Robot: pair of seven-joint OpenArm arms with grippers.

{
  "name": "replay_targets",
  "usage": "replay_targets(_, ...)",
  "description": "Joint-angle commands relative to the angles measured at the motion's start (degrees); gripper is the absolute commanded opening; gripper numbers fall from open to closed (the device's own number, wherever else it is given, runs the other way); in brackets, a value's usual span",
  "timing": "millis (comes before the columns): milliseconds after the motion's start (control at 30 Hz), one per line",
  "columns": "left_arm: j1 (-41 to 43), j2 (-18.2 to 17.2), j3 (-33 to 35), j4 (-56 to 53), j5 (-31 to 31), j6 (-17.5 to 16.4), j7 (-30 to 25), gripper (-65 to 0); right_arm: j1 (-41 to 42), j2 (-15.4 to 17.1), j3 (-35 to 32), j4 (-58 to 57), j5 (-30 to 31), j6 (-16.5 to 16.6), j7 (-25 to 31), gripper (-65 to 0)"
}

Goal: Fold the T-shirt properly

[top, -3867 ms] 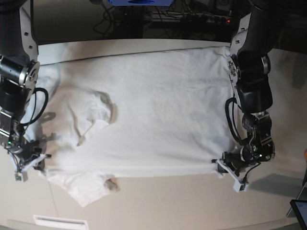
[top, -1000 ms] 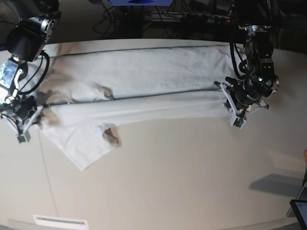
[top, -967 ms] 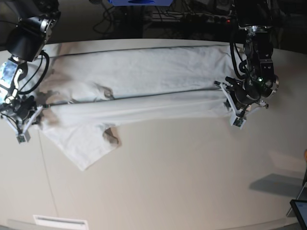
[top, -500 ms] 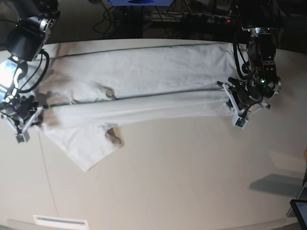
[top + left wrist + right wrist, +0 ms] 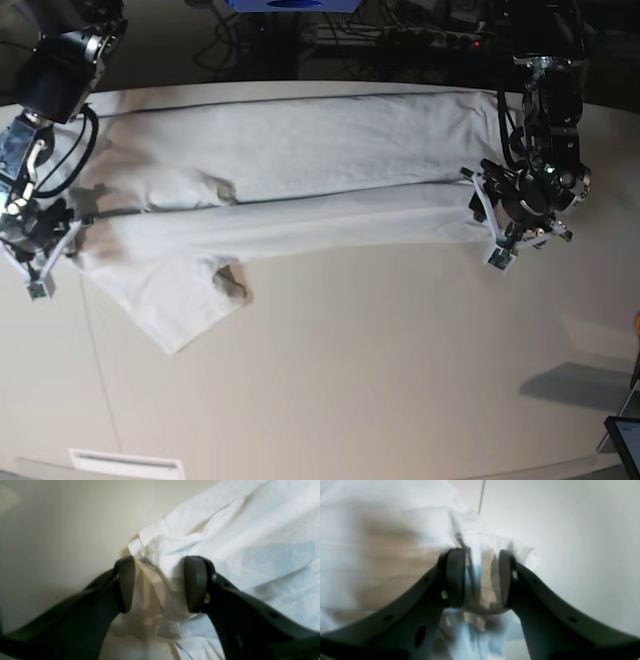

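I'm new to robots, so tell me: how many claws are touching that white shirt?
2. The left gripper is at the T-shirt's hem end, the right gripper at its collar end; both have cloth between open fingers.

The T-shirt (image 5: 290, 175) is plain white with no print; its folds carry pale blue-grey and tan shadows. The table (image 5: 400, 370) is a smooth off-white, creamier than the cloth. The left gripper (image 5: 158, 585) and the right gripper (image 5: 478, 576) have matte black fingers. The robot arms (image 5: 545, 130) are black with light grey parts.
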Motion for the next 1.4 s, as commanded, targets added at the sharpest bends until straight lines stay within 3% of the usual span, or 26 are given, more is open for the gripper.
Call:
replay_targets(0,-0.8,-0.8,-0.6,1.2,0.2,-0.1,-0.4,-33.1,1.3,1.3,0.5,2.5,0.1,-0.3,0.3,-42.5)
replay_targets(67,-1.8,-0.8,-0.6,1.2,-0.1,-0.1,-0.4,-33.1,1.3,1.0,2.3,4.5,0.1,-0.3,-0.9,-41.1)
replay_targets(233,-4.0,-0.6,-0.8,1.6,-0.2,-0.1,1.1,-33.3,1.3,1.0,4.3,7.4,0.1,-0.3,-3.3,-20.2)
replay_targets(433,-7.5,3.6,-9.7,6.6,-0.2,-0.4,6.8,-33.3,1.3,1.0,8.7,8.4,0.1,-0.3,-5.0,-19.7)
replay_targets(533,-8.8,3.9,-12.0,7.3,-0.2,-3.8,8.5,-33.4,1.3,0.5,11.0,8.8,0.1,-2.8,-5.8,-19.7)
replay_targets(600,-8.8,3.7,-12.3,7.2,-0.2,-4.6,8.5,-33.6,1.3,0.6,11.4,8.6,0.1,-4.7,-7.0,-19.6)
replay_targets(867,-6.1,4.3,-11.7,7.6,-0.4,-4.6,8.5,-33.8,1.0,0.3,11.1,8.4,0.1,-4.8,-8.4,-19.6)
replay_targets(1200,1.0,5.4,-15.1,11.7,-17.7,-4.6,8.1,-34.4,1.0,0.3,11.3,10.7,0.1,-4.9,-10.1,-19.6)
replay_targets(1300,1.1,5.5,-17.4,11.6,-20.3,-4.6,8.1,-44.3,0.0,0.2,11.4,14.3,0.1,-4.9,-10.2,-19.6)
replay_targets(1367,1.3,5.6,-17.2,11.4,-20.6,-4.6,8.1,-57.4,-0.5,-0.1,11.2,16.9,0.2,-4.9,-10.2,-19.6)
